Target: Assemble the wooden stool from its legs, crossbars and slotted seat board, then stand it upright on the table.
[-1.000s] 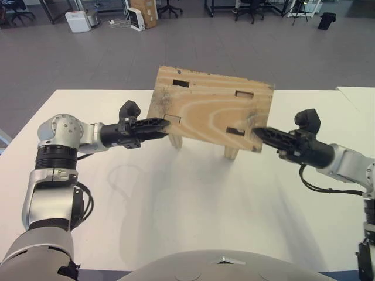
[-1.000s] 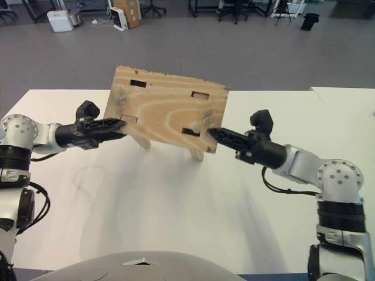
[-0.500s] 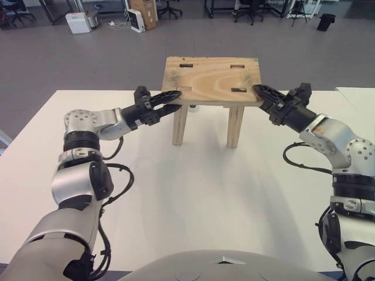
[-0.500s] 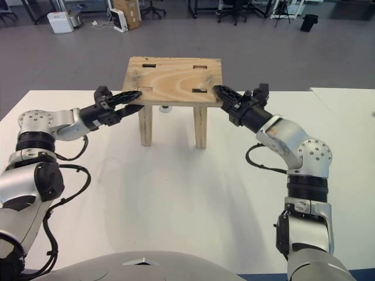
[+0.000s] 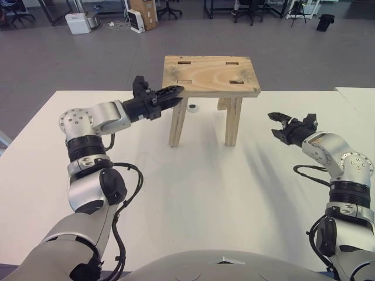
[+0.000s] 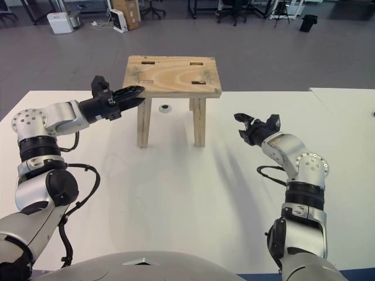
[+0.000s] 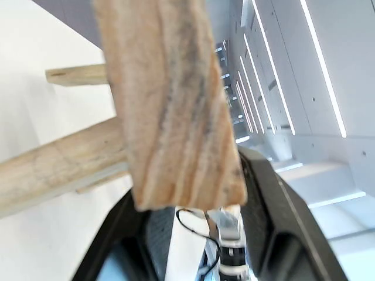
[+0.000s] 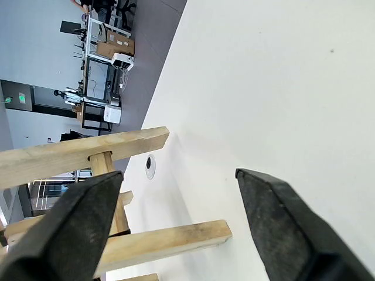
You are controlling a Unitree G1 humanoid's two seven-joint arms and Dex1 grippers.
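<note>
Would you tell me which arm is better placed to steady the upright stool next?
Left, probably: the left gripper holds the seat board edge, while the right gripper hangs open, apart from it.

All views share the stool (image 5: 211, 76); head pair looks down from near side; left wrist camera close against it; right wrist farther right.

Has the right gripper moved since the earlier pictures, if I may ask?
Yes. The right gripper has left the stool and drawn back toward the robot, open above the table.
</note>
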